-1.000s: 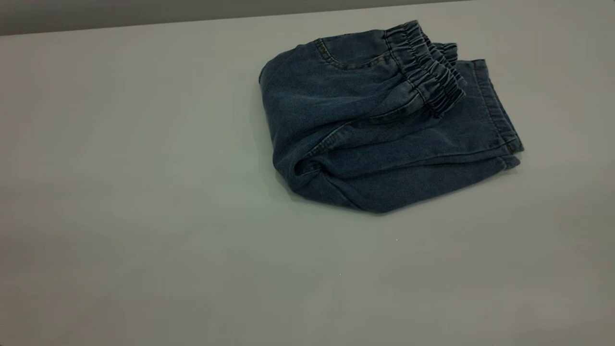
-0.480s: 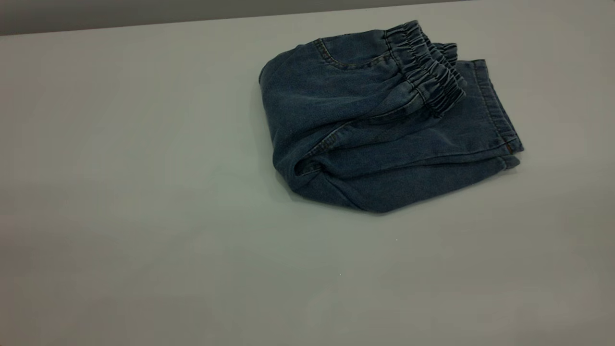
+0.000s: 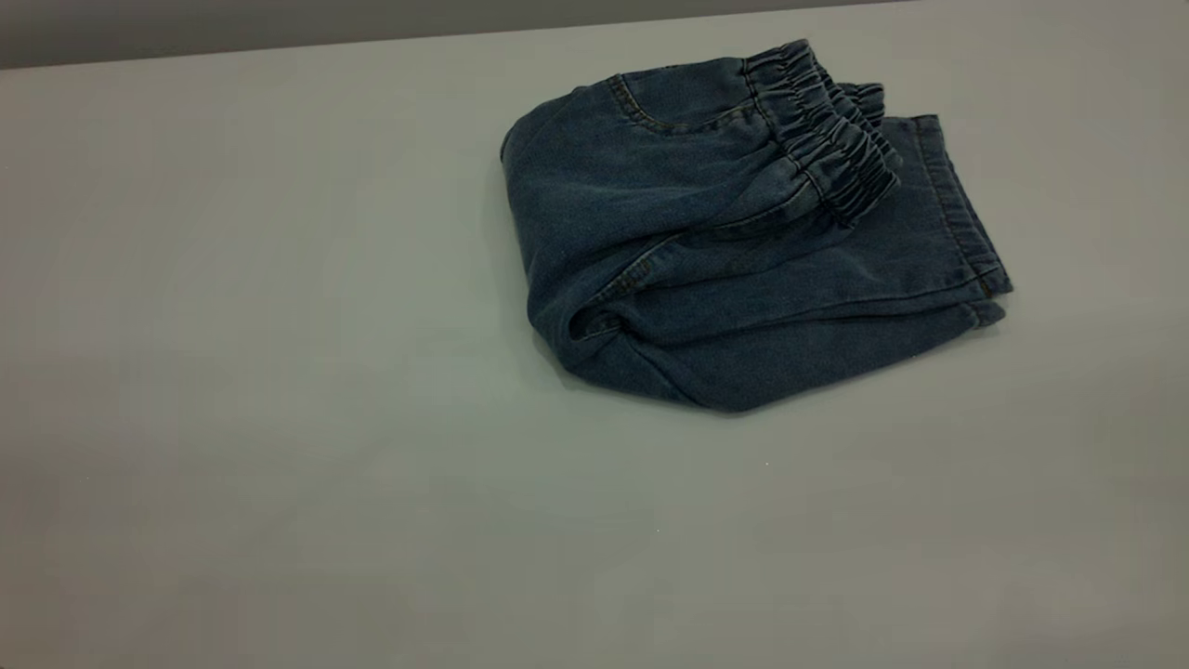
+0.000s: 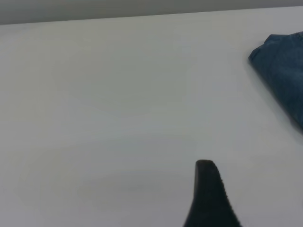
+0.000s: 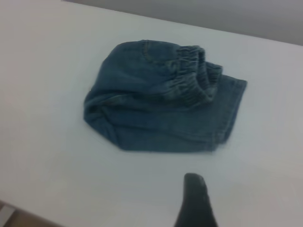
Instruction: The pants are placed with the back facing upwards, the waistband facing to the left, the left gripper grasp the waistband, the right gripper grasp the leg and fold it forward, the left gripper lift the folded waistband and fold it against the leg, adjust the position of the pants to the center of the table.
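Both end effectors pulled back, L (image 4: 210, 198) & R (image 5: 195, 203).

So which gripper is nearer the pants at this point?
Right, as far as the wrist views show. The right gripper looks onto the whole folded pants just ahead. The left gripper sees only their edge, off to one side. Neither touches them.

The exterior view looks down at a slant across the broad white-grey table (image 3: 279, 372), its far edge along the top, the folded blue denim shorts (image 3: 725, 242) right of centre. The left wrist view sits low, catching only the shorts' (image 4: 284, 75) edge past one black fingertip (image 4: 208, 189). The right wrist view looks from higher, sharing the whole shorts (image 5: 161, 99) with the exterior view.
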Motion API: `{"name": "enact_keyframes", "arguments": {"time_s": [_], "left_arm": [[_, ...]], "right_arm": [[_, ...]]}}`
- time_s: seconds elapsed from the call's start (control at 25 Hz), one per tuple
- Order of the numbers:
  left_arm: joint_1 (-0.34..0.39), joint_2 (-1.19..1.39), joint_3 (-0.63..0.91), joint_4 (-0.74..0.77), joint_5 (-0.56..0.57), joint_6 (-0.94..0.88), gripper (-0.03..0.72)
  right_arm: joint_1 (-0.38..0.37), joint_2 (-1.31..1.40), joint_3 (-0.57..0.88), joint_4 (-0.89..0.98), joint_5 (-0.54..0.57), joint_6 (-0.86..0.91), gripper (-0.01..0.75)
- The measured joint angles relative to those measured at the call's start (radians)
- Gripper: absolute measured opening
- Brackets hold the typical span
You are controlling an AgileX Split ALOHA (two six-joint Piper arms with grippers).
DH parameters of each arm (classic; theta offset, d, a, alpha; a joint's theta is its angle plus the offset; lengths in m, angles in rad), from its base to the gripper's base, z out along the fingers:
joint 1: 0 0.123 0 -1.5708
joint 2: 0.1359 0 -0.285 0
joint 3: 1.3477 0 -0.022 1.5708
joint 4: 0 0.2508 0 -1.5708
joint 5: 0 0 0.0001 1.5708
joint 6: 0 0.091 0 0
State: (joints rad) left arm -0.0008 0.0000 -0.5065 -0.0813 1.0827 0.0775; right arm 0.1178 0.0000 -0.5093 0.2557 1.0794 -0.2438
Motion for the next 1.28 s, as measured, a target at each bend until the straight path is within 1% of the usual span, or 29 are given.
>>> {"name": "enact_keyframes", "arguments": {"time_s": [0.08, 0.28, 0.4, 0.6, 1.28], "left_arm": [[0.000, 0.000, 0.000, 0.000, 0.000, 0.000, 0.414], [0.000, 0.000, 0.000, 0.000, 0.000, 0.000, 0.414], [0.000, 0.000, 0.000, 0.000, 0.000, 0.000, 0.414], [0.000, 0.000, 0.000, 0.000, 0.000, 0.000, 0.414], [0.000, 0.000, 0.000, 0.000, -0.001, 0.000, 0.414]], "right_arm": [[0.000, 0.000, 0.001, -0.052, -0.012, 0.048, 0.431], [0.000, 0.000, 0.003, -0.222, -0.015, 0.249, 0.431], [0.000, 0.000, 0.003, -0.264, -0.015, 0.301, 0.431], [0.000, 0.000, 0.003, -0.234, -0.015, 0.258, 0.431], [0.000, 0.000, 0.003, -0.238, -0.015, 0.258, 0.431]]}}
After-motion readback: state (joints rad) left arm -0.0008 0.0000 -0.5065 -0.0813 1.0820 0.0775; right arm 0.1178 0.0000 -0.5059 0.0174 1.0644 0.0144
